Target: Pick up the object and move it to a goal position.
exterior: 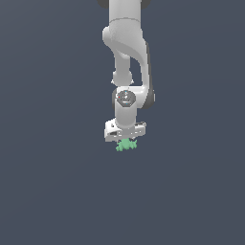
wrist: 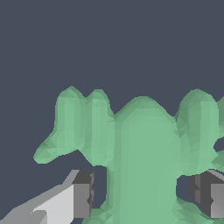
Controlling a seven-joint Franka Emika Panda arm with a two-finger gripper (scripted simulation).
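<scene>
Mint-green object point(wrist: 144, 148) between jaws, small gaps.

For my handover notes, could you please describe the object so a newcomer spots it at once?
Follow the white arm down to its gripper. Directly beneath sits the object, a small mint-green knobbly lump with rounded protrusions. It is the only coloured thing against the dark grey background.
</scene>
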